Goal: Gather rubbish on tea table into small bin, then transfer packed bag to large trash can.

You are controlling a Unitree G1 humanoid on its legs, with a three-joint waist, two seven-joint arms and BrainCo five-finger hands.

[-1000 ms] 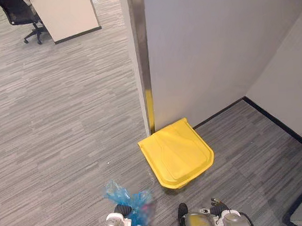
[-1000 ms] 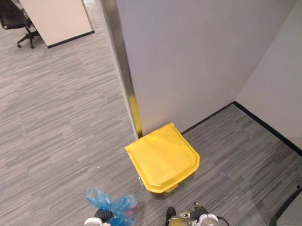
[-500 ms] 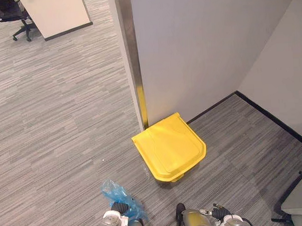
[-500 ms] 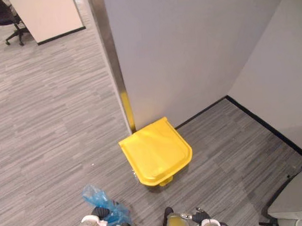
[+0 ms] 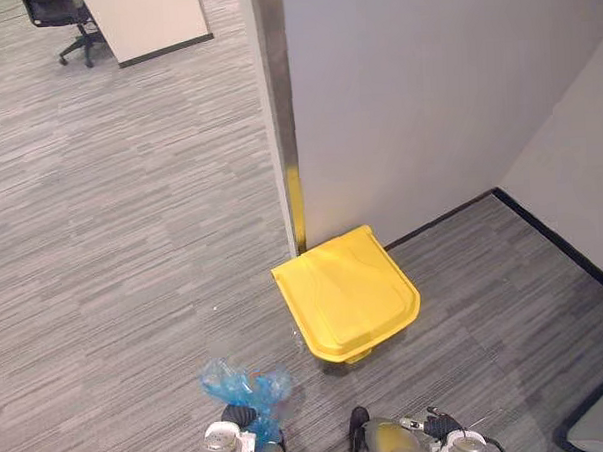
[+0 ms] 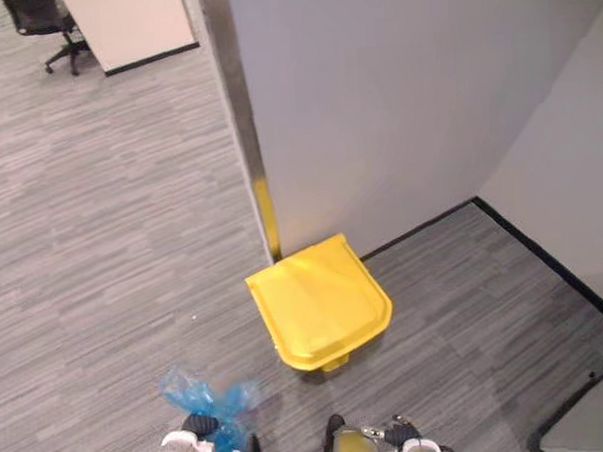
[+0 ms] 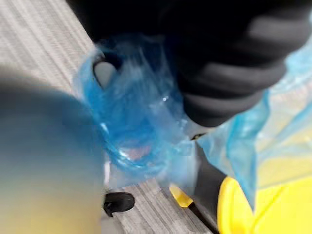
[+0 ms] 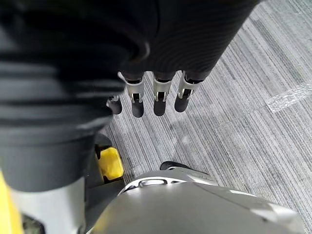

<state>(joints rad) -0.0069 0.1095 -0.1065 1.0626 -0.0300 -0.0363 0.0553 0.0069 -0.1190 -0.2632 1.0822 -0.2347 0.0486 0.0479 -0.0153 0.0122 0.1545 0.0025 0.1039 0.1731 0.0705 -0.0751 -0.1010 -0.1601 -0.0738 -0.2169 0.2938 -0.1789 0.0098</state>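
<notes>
Transfer step: the left hand (image 5: 233, 421) is curled round the neck of a blue rubbish bag (image 5: 240, 387), near the closed yellow-lidded trash can (image 5: 347, 294) on the floor at the wall's corner. The right hand (image 8: 159, 97) hangs straight-fingered and empty. Next, the lid probably needs opening.

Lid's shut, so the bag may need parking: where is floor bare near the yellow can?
Bare carpet left of the yellow can, out toward the office chair, and right of it up to the black skirting. Tight behind, by the wall.
</notes>
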